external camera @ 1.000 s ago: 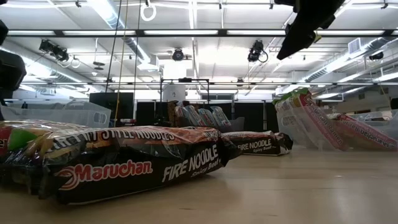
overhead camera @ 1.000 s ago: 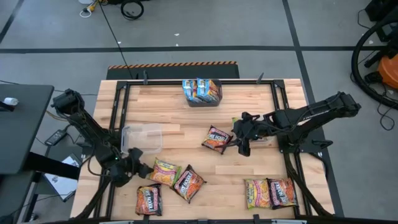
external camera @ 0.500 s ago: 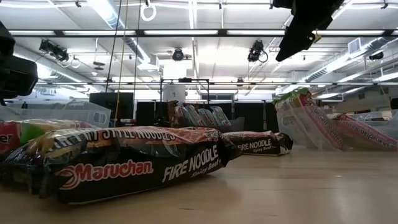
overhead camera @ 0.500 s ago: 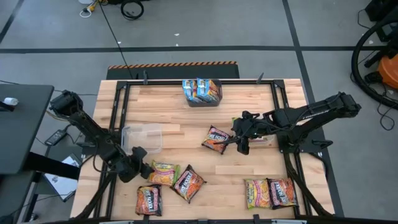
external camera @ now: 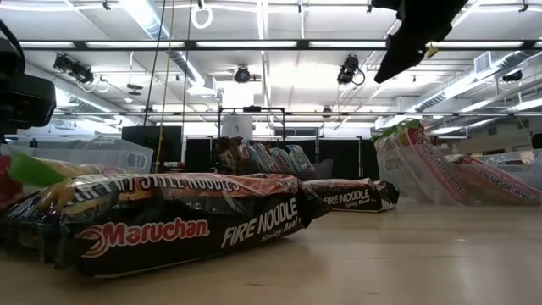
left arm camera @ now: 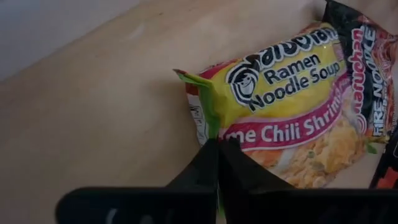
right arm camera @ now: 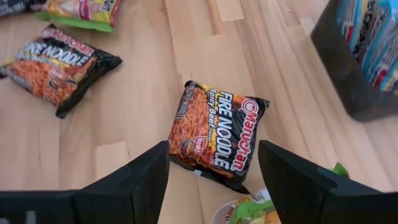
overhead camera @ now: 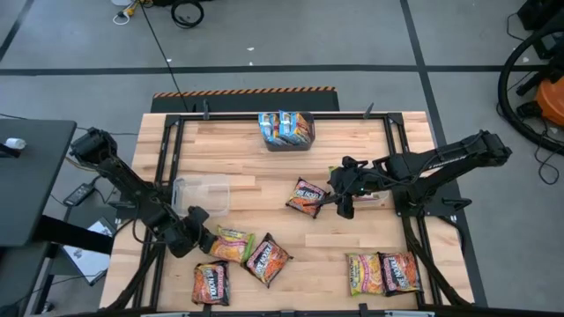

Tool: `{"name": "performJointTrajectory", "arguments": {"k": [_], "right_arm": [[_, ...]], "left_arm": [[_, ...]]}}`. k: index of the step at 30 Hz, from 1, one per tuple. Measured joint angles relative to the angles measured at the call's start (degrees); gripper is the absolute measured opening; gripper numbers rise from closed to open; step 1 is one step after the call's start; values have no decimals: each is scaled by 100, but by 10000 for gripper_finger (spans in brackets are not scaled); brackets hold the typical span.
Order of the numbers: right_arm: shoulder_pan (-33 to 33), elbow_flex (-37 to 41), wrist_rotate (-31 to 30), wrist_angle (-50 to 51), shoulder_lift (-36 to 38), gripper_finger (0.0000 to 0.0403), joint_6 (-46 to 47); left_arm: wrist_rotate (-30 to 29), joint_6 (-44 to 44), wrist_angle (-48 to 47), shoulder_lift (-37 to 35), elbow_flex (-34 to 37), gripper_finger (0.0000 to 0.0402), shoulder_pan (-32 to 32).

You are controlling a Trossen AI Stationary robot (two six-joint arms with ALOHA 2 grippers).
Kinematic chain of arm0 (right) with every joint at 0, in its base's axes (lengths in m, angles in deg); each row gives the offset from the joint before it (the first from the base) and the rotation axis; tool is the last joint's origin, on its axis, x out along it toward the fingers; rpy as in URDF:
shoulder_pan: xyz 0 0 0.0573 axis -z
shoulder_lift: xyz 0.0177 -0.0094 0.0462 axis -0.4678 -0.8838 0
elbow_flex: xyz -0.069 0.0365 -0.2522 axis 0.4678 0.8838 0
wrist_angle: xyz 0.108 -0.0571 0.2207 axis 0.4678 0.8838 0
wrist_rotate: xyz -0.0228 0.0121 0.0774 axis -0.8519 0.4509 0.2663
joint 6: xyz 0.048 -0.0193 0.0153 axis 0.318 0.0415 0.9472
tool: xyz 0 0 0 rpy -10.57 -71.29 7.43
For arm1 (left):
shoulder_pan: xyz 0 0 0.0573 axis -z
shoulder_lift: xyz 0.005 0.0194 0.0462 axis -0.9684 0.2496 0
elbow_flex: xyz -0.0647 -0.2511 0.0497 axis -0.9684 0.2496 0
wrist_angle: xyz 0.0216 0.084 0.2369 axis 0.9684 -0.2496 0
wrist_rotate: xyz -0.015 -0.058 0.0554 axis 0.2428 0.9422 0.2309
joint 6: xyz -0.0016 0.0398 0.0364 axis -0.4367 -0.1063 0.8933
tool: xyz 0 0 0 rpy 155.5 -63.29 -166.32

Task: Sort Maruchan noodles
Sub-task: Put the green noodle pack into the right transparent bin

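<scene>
Your left gripper (left arm camera: 217, 163) is pinching the green edge of the yellow-and-pink plastic ramen packet (left arm camera: 292, 99) on the pale wooden tabletop (overhead camera: 264, 158). Your right gripper (right arm camera: 212, 171) hangs spread above the black-and-orange Fire Noodle packet (right arm camera: 216, 133) mid-table. Grey floor (overhead camera: 291, 35) surrounds you.

Robotics lab, framed wooden table (overhead camera: 273, 163), ceiling strip lights (external camera: 254, 44)
</scene>
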Motion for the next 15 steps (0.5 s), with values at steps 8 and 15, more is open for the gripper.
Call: {"name": "performJointTrajectory", "arguments": {"k": [8, 15], "right_arm": [[0, 0, 39, -671, 61, 250, -815], [-27, -8, 199, -2159, 21, 251, -46]], "left_arm": [[342, 518, -1015, -294, -993, 3, 4], [-261, 1261, -2425, -323, -2330, 2, -357]]}}
